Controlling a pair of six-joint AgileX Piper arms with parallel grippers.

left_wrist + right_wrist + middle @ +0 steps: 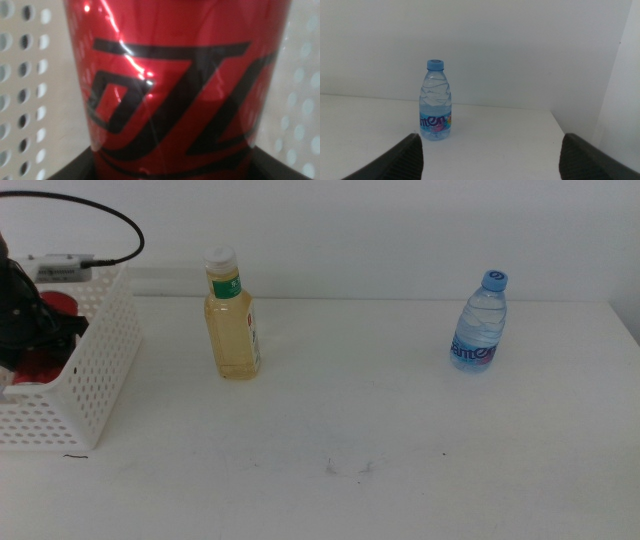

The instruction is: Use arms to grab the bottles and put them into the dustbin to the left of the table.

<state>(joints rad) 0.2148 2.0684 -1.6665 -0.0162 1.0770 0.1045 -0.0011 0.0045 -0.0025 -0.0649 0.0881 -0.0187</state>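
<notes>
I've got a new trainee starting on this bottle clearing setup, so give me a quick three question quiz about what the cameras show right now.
1. True or false: the red can is inside the white basket, at the left gripper.
2. Which capped bottle stands nearer the basket: A, the yellow liquid bottle, or B, the blue water bottle?
3. Fill in: the right gripper, out of the middle view, has its fingers ____ and faces the blue water bottle.

Key: 1 true. 2 A. 3 open.
</notes>
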